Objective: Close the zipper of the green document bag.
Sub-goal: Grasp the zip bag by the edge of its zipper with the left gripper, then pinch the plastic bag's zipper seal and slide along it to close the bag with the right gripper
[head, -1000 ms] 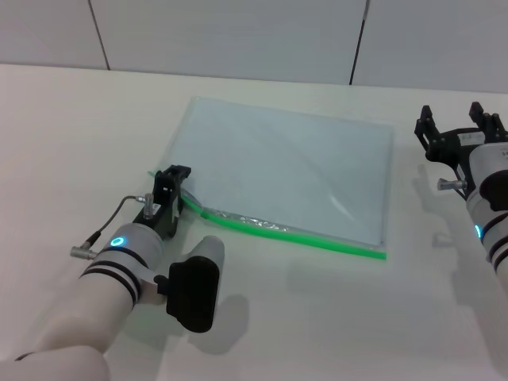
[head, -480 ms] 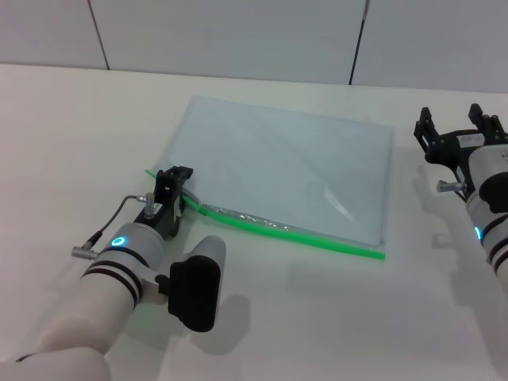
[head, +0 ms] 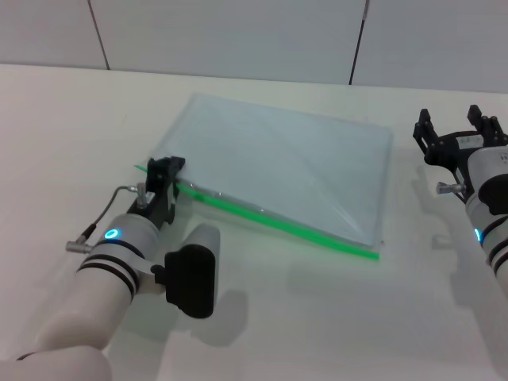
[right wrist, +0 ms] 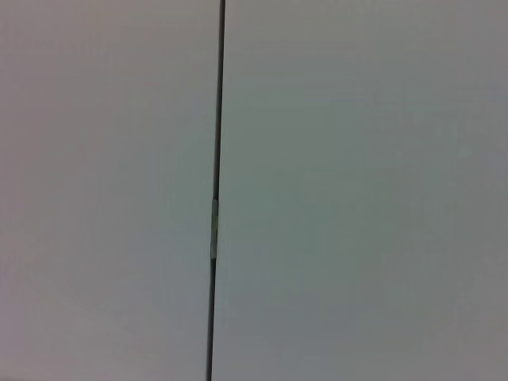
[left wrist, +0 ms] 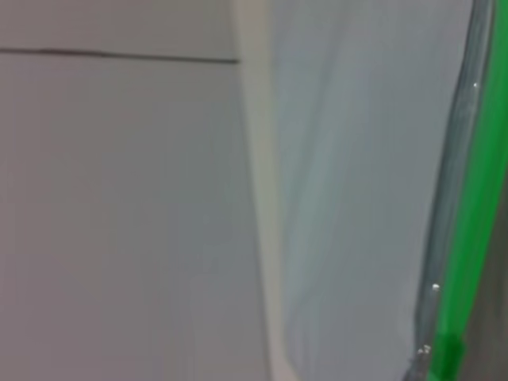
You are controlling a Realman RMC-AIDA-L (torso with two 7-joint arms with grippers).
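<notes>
Pincer [head: 163, 169] grips one zipper [head: 270, 221] of one bag [head: 278, 167].

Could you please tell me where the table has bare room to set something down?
Bare table lies between the zipper and the near edge, and left of the green document bag. It is crowded by the left claw and right claw.

Even bright light, blurred wrist views

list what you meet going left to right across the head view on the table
left pincer at the bag's near left corner → green document bag with the zipper along its near edge → right pincer, off the bag
</notes>
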